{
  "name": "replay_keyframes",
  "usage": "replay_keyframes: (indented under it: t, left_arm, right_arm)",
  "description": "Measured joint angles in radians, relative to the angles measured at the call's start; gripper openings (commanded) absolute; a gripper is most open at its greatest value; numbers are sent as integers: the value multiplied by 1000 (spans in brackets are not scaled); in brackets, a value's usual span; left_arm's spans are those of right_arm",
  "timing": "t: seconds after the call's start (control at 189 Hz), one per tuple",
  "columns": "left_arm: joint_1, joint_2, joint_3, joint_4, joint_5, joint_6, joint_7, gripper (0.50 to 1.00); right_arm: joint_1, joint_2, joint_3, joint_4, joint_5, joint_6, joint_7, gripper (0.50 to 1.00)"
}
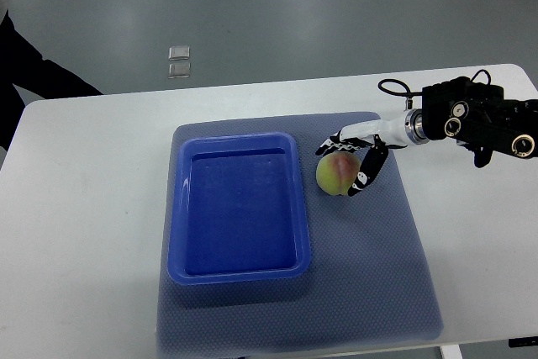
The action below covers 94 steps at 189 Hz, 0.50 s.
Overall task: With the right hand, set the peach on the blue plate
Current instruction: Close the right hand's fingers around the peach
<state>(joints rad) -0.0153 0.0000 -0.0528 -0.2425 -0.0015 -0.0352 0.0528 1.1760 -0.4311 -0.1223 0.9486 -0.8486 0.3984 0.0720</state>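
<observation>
Peach cupped by the right hand, beside the blue plate.

The peach is seen on the grey mat, just right of the blue plate, with the right hand curled around its far and right sides; whether it is gripped firmly cannot be told. It is judged light, soft-skinned and easily bruised, best held gently around its widest part. Being nearly round, no clear long axis or pointing direction is shown.

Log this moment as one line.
right hand: fingers around peach | peach: on mat, right of plate | plate: empty | left hand: out of view
</observation>
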Motion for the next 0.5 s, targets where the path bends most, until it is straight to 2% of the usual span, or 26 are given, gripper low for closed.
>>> replay_keyframes:
  t: [0.196,0.201,0.228,0.244,0.292,0.297,0.339,0.35,0.366,0.408,0.461,0.467,0.498]
  left_arm:
    - [0,0,0,0,0,0,1,1000]
    - [0,0,0,0,0,0,1,1000]
    - [0,0,0,0,0,0,1,1000]
    - [0,0,0,0,0,0,1,1000]
    - [0,0,1,0,0,0,1,1000]
    - [0,0,1,0,0,0,1,1000]
    - [0,0,1,0,0,0,1,1000]
    - [0,0,1,0,0,0,1,1000]
    - [0,0,1,0,0,0,1,1000]
    - [0,0,1,0,0,0,1,1000]
    - [0,0,1,0,0,0,1,1000]
    - [0,0,1,0,0,0,1,1000]
    - [0,0,1,0,0,0,1,1000]
  right_arm:
    - [-21,0,3,3,-11,-18,3,924]
    - [-21,0,3,3,-11,-19,3,897]
    - [-24,0,3,3,-12,-24,4,860]
    - [-25,0,3,3,-12,-28,5,815]
    - [-32,2,3,3,-14,-48,6,815]
    - [-34,2,3,3,-14,-52,7,718]
    - [-38,2,3,3,-15,-67,8,638]
    - [-39,3,3,3,-16,-71,9,637]
    - [-41,3,3,3,-18,-78,9,607]
    - [-45,4,3,3,-23,-91,10,566]
    - [-49,4,3,3,-29,-103,11,566]
    - [-49,4,3,3,-29,-104,11,509]
    - [-50,4,3,3,-31,-110,11,500]
